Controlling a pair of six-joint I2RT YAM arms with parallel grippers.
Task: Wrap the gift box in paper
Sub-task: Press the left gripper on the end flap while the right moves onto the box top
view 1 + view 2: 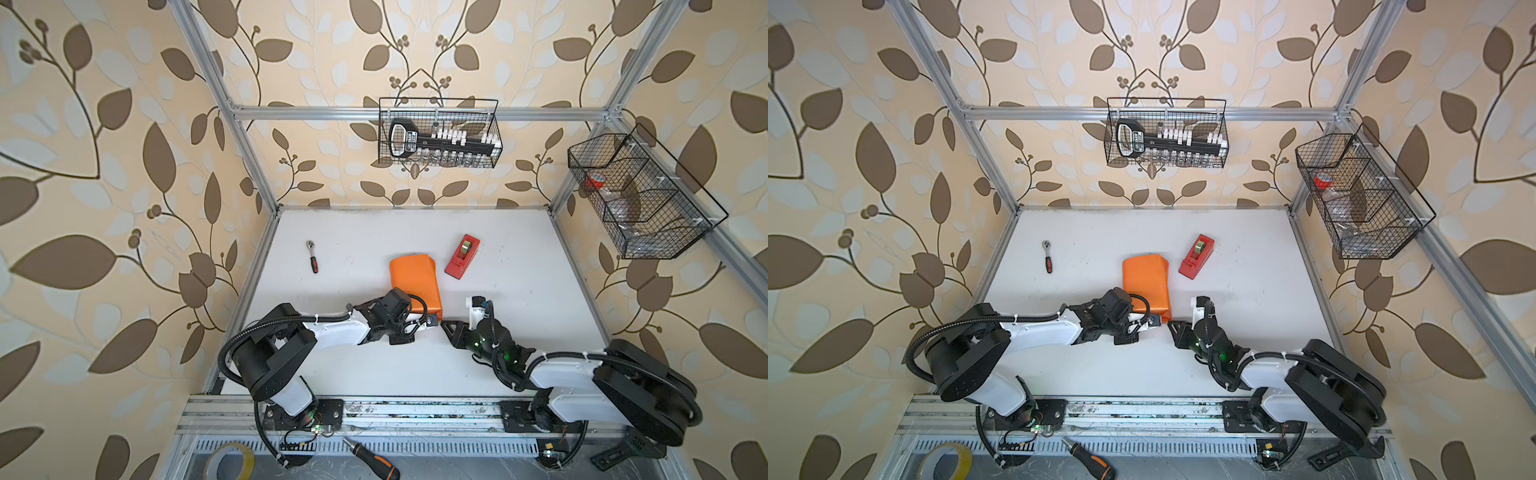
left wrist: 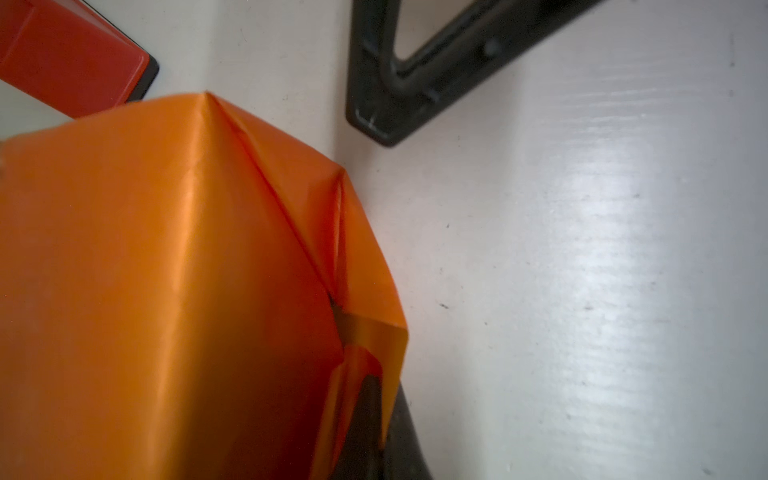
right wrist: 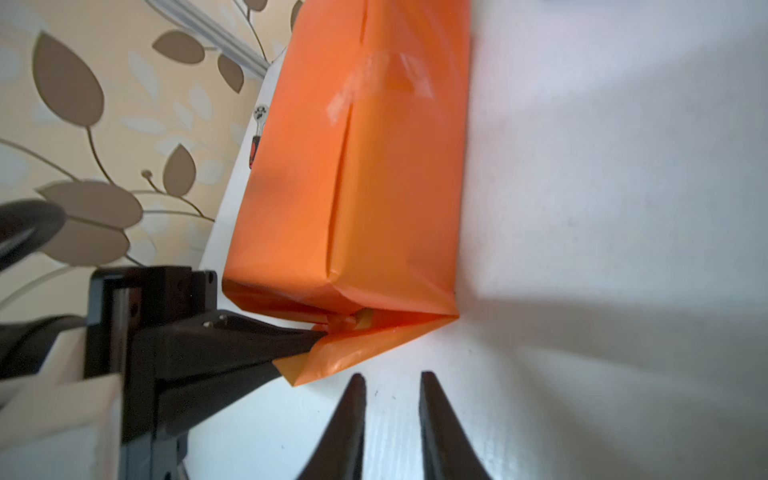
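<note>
Pinching the creased orange paper (image 3: 374, 187) is the left claw (image 3: 312, 336) (right claw (image 3: 390, 378) apart).

Leaf-patterned wallpaper (image 1: 83, 270), aluminium frame (image 1: 311, 113), white tabletop (image 1: 374, 232), hanging wire basket (image 1: 436, 99)

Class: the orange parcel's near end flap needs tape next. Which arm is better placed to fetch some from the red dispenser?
Probably right. The right gripper is open and empty, on the side of the red tape dispenser; the left gripper is shut on the end flap of the paper.
</note>
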